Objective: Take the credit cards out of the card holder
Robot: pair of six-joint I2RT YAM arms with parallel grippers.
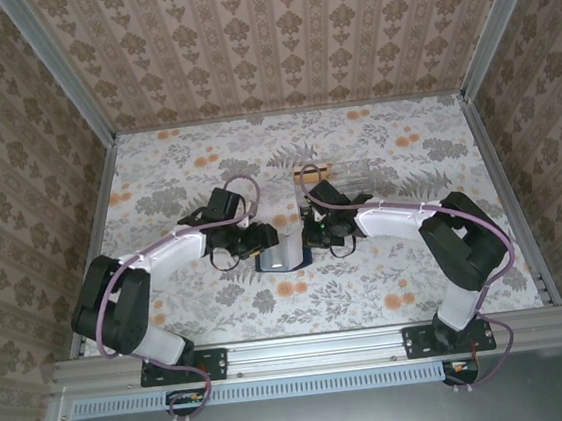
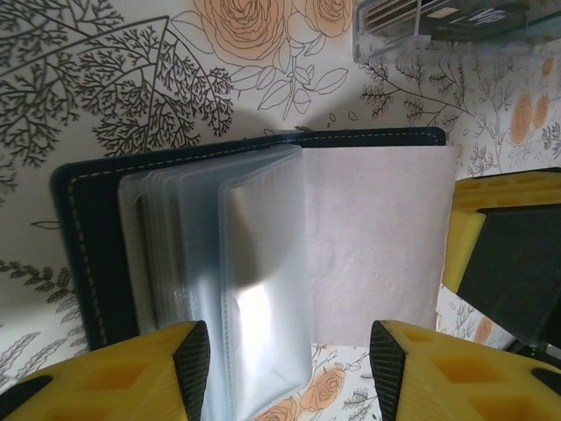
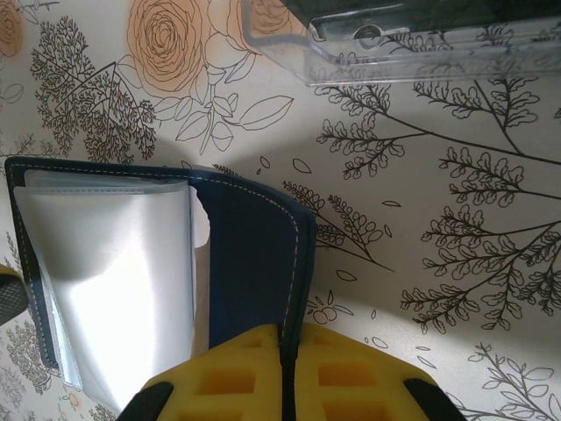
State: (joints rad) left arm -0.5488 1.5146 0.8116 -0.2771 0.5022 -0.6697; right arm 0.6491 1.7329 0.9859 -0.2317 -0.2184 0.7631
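Here, the card holder is held open for emptying.
The card holder [image 1: 283,250] lies spread at frame centre; the right hand [image 3: 287,351] is clenched on its navy cover, the left hand [image 2: 289,373] parted astride the clear sleeves [image 2: 254,263]. I'd pinch at one sleeve's mouth, not the whole stack, while the right pins the cover. Floral-papered desk [image 1: 206,168], patterned walls [image 1: 282,29], clear box [image 3: 412,35] upper right.

From above, card holder [image 1: 282,257] tiny, partly covered, detail not visible. Clear box [image 2: 456,39] cut by top edge, contents blurred. Frosted sleeves [image 2: 245,263]: what is inside, cannot tell. Holder's edge hidden between right pincer [image 3: 287,377] fingers.
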